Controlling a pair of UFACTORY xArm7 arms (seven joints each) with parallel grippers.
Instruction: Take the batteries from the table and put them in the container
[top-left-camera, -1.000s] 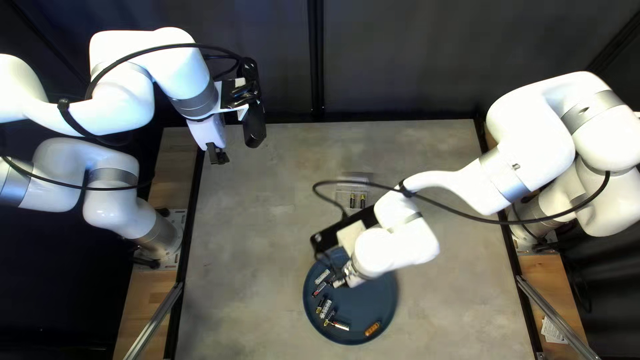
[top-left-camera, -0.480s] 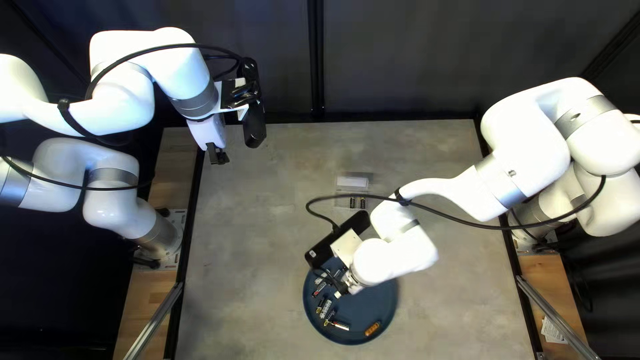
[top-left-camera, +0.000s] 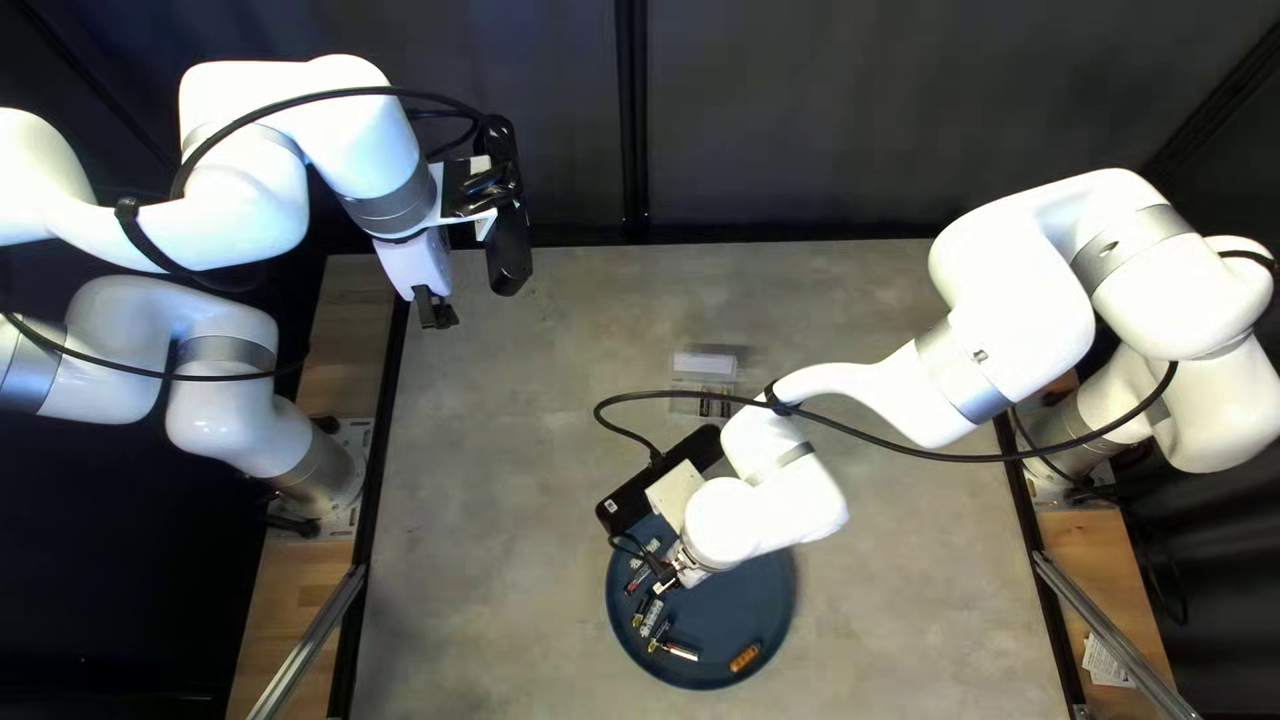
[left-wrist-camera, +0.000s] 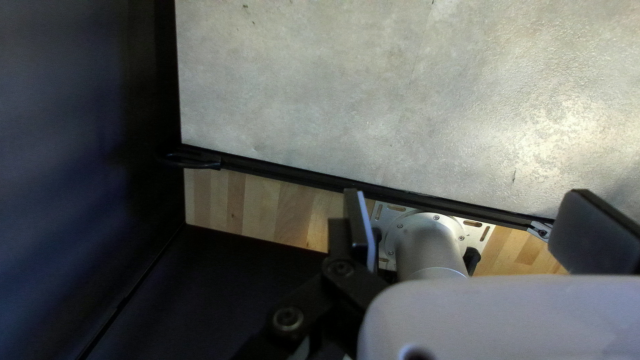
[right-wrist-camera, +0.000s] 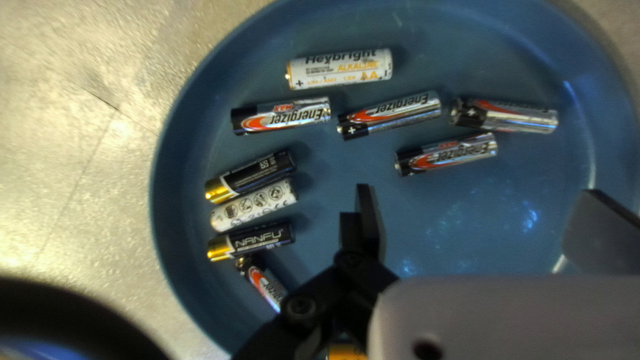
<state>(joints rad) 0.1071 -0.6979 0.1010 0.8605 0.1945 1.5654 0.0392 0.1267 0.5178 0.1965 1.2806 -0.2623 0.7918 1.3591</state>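
1. Shifted leftward over the blue plate (right-wrist-camera: 460,220) since the earlier frame: right arm (top-left-camera: 780,514).
2. Spread wide, gripping nothing: right fingers (right-wrist-camera: 371,223), left fingers (left-wrist-camera: 363,227).
3. Lying loose in plate: batteries (right-wrist-camera: 445,155). Probably light, stiff, slick, apt to roll; best pinched mid-barrel, across both sides.

Table (top-left-camera: 507,467): grey, mottled top, middle of the top left view. Directly upon it: one round blue tray (top-left-camera: 740,600), rimmed, lower centre; one small clear container (top-left-camera: 704,364), near centre, apart from the tray.
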